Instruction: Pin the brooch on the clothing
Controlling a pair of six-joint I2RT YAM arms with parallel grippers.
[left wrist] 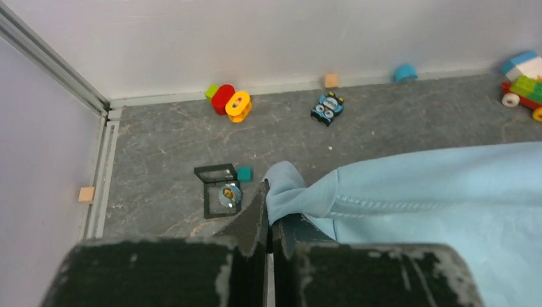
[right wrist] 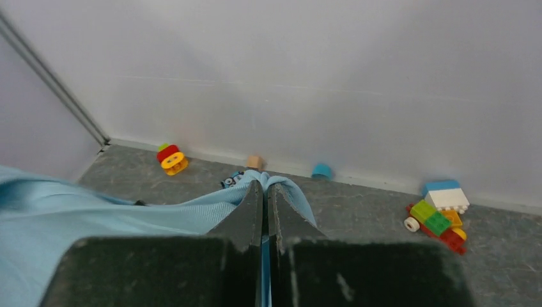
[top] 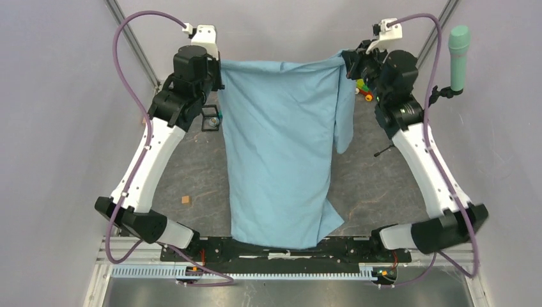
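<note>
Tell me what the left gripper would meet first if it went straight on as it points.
The left gripper, shut on the shirt, would probably meet the back wall, above the table; depth is unclear.

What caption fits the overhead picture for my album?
The left gripper and right gripper pinch the light blue T-shirt by its far corners, spread between them over the table.

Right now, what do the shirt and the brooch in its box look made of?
Shirt: soft matte cotton-like knit, judging by its limp drape, folds and stitched hem. Brooch: probably polished metal; its round face glints. Box: black frame, likely plastic, hard to confirm.
</note>
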